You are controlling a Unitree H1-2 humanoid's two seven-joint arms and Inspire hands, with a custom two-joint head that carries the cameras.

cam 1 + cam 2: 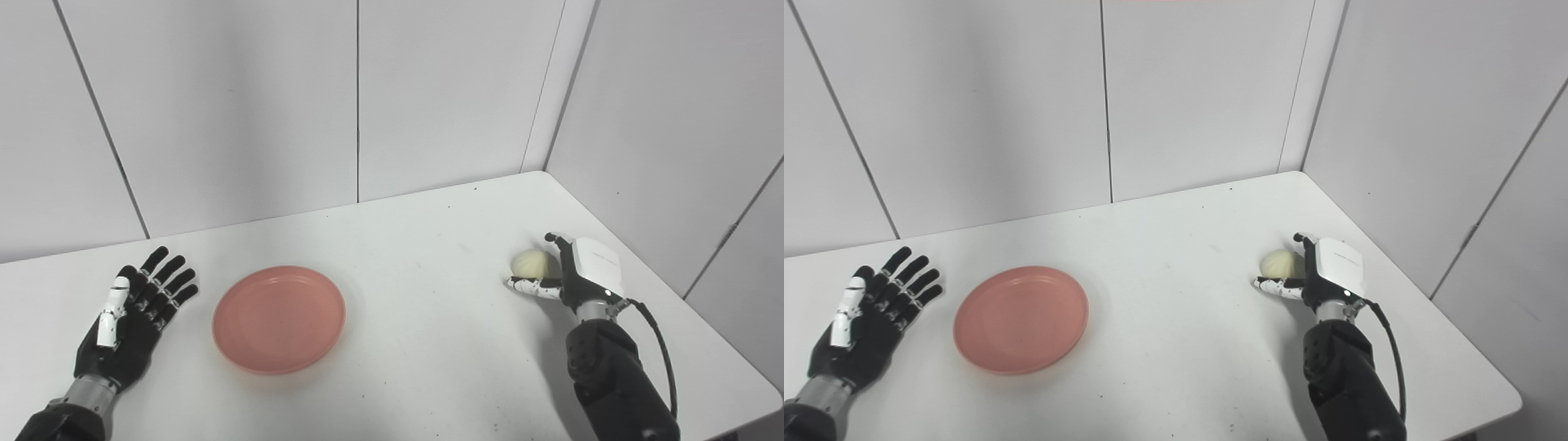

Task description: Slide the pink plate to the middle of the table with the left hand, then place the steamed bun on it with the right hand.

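Bun (535,264) being cupped by right robot hand (576,272) on table (416,318), left robot hand (131,315) being held spread wide beside pink plate (278,318)

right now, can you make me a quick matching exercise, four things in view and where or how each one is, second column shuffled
Things:
1. pink plate
2. steamed bun
3. left hand
4. right hand

States:
a. open, palm up, holding nothing
b. bare, left of the table's middle
c. cupped around the bun
d. near the table's right edge, against the fingers

Pairs: 1-b, 2-d, 3-a, 4-c
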